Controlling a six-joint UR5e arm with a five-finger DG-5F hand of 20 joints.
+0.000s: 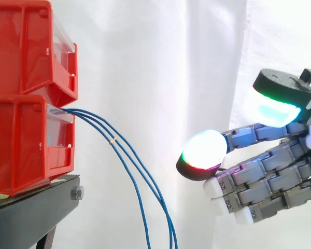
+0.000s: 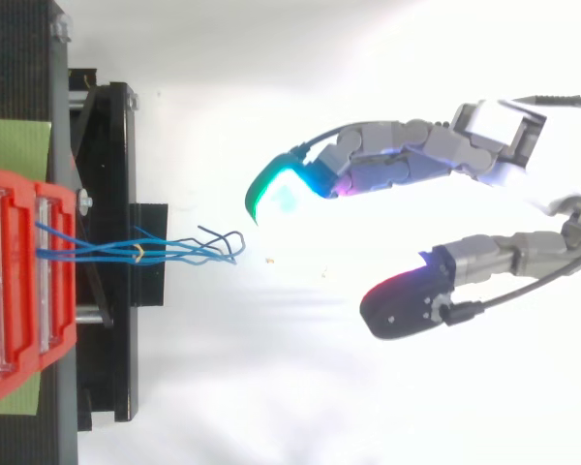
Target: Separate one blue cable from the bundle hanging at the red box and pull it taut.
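Left in the side view: two red bins stacked on the black stand, on a green mat. Upper red bin and lower red bin both have clear front panels; can't tell what's inside either.

Blue cables come out at the top front of the lower bin. The side view shows three thin strands, held together by a small pale band near the bin. They sag in a slack curve down past the frame bottom.

Hand sits to the right at cable height, apart from the strands. Fingers are extended and relaxed, gripping nothing, with the thumb pad glowing cyan-green above. White curtain hangs behind.
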